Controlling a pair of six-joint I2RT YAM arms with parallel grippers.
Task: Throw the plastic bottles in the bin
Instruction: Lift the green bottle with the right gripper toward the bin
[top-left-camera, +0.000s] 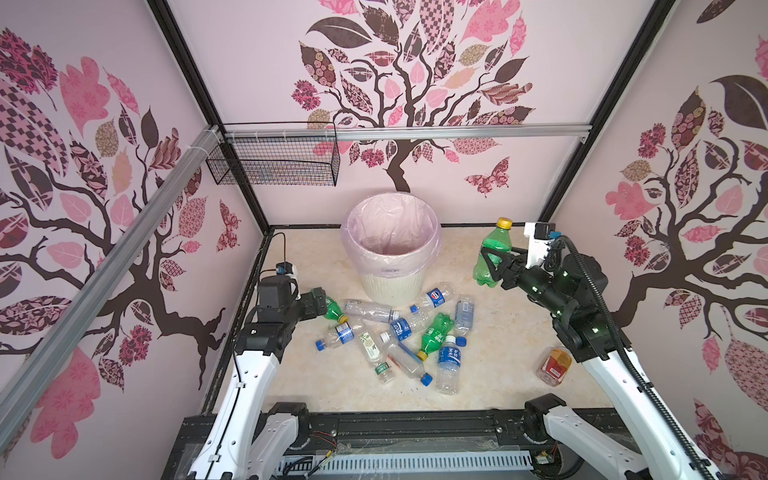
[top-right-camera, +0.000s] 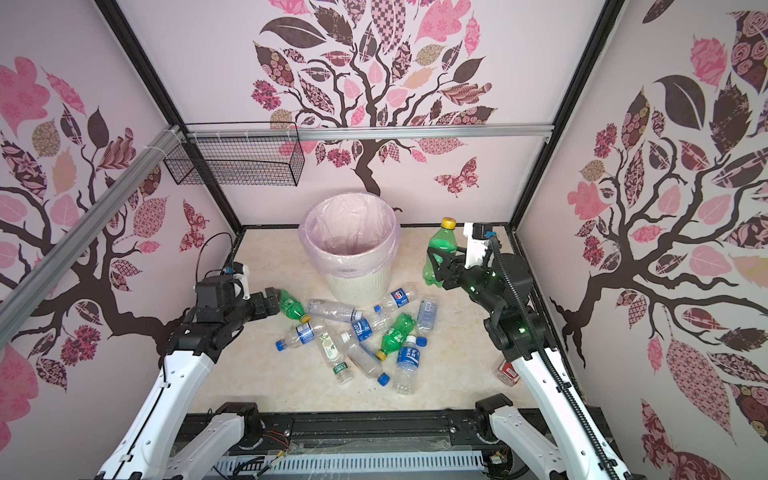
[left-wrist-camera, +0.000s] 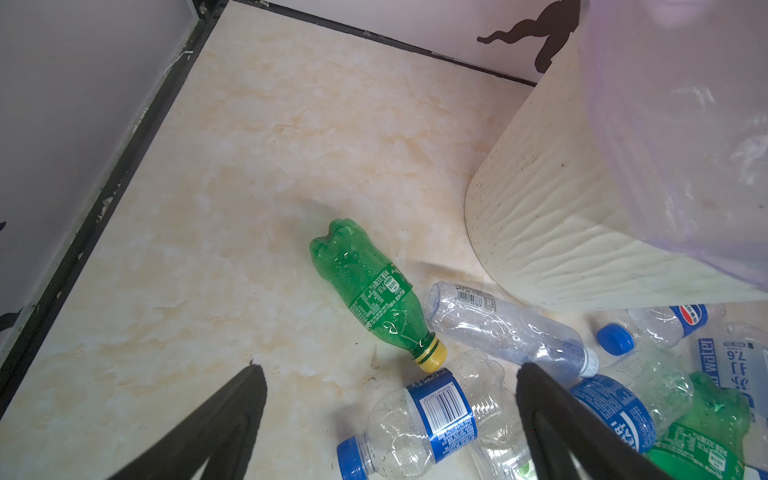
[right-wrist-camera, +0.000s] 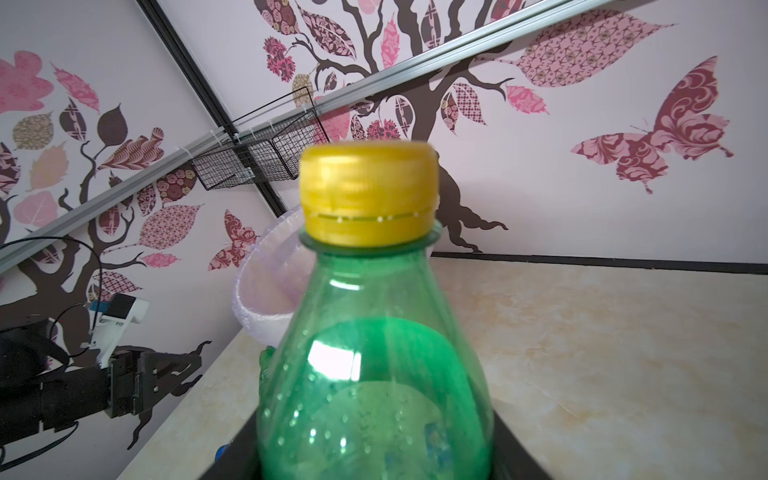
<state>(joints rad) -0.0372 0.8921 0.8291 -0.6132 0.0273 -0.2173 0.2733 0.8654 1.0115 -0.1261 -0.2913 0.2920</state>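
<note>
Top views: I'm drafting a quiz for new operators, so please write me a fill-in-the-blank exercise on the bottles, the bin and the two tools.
1. The right tool is shut on a green bottle with a ____ cap.
2. The left tool, holding nothing, stands ____.
3. The bin is lined with a pale ____ bag.
4. The red-labelled bottle lies to the ____ of the pile in both top views.
Missing words: yellow; open; pink; right.
</note>
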